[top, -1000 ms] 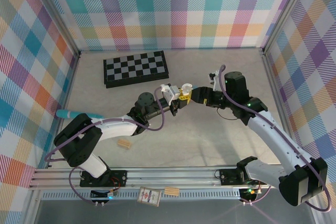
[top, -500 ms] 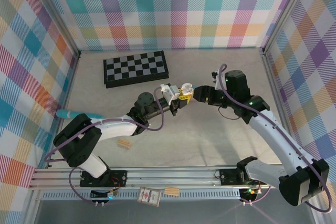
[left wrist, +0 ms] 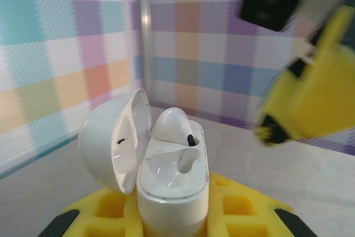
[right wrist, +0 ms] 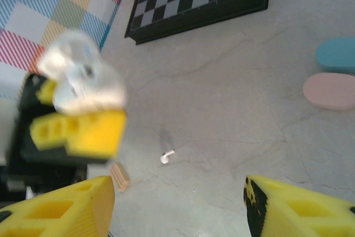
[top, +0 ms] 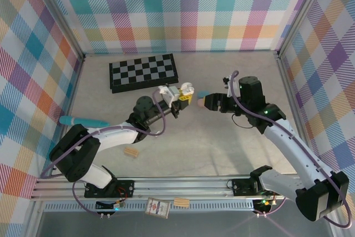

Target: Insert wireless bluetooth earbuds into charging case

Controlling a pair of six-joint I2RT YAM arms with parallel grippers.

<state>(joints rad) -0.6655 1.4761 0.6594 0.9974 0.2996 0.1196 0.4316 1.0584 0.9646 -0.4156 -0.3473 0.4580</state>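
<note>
Top external view: the grey desk (top: 194, 142) carries the chessboard (top: 143, 72) at upper centre. Mid-frame, the left gripper (top: 178, 97) has its fingers clamped on the open white charging case (left wrist: 172, 176), with one earbud (left wrist: 171, 123) seated inside. The right gripper (right wrist: 177, 203) faces it, fingers partly open. A loose earbud (right wrist: 166, 156), blurred, seems to lie on the desk at the centre of the right wrist view.

A robot lab cell: plaid backdrop walls (top: 188, 9) around an aluminium-railed table (top: 222, 148).
</note>
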